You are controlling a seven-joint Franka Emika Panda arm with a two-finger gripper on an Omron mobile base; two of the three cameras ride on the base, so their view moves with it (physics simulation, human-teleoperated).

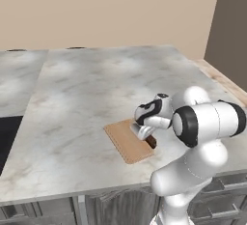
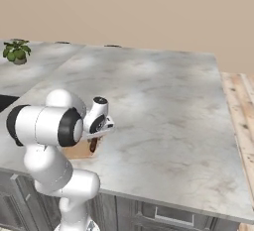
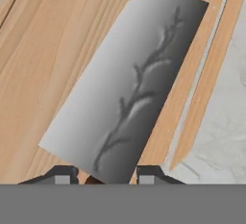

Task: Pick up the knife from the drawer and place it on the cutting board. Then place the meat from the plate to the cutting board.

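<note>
My gripper [image 1: 150,141] hangs low over the right end of the tan cutting board [image 1: 126,144], which lies near the front edge of the marble counter [image 1: 96,89]. It is shut on the knife [image 3: 129,98]. In the hand view the grey patterned blade runs up and away from between the fingertips [image 3: 62,174], just above the board's wood grain [image 3: 43,50]. From the right base view the gripper [image 2: 93,144] and the board [image 2: 74,150] are partly hidden behind my arm. The plate and the meat are out of view.
A dark recess [image 1: 7,137] cuts into the counter at the far left. A small potted plant [image 2: 17,51] stands at the back left. A wooden strip [image 2: 240,116] borders the counter on the right. Grey drawer fronts [image 2: 171,215] sit below the front edge.
</note>
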